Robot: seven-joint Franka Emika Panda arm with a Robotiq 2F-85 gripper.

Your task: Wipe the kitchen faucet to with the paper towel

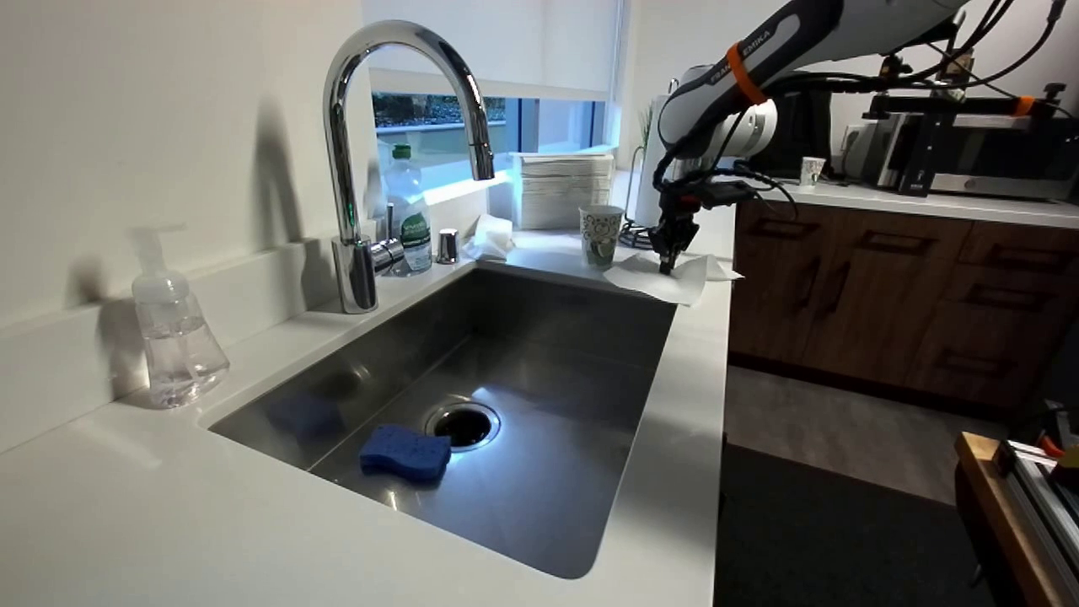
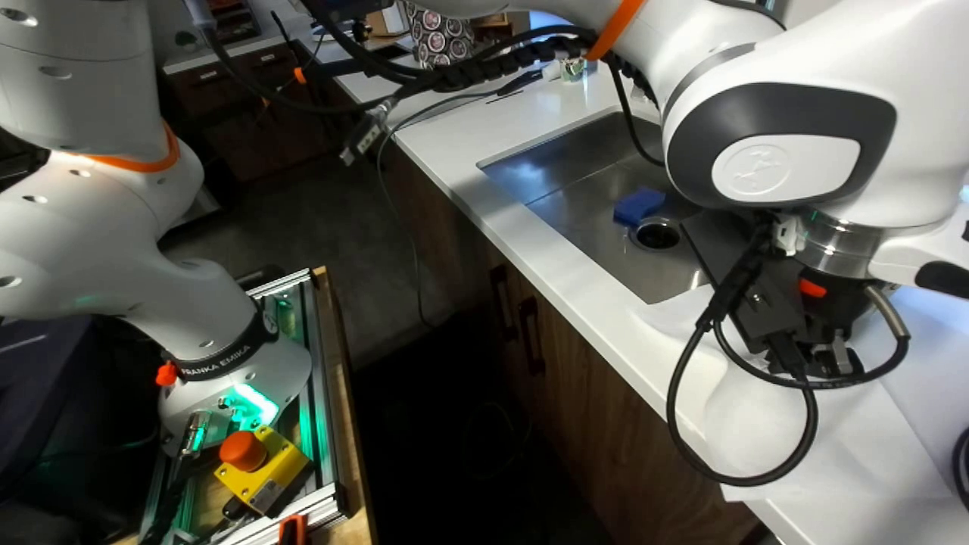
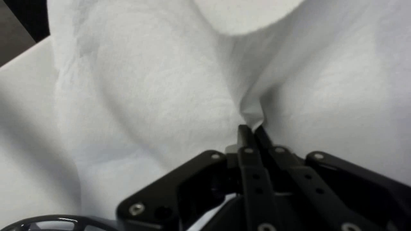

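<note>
Since my hand pinches the paper towel, I judge this pickup. Next I'd lift it straight up off the counter.

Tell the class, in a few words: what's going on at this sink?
A robot arm has its jaws shut on a fold of paper towel, most of which lies spread on the counter beside the sink. The faucet stands apart from the towel; nothing is wiping it right now. A sponge lies in the sink.
</note>
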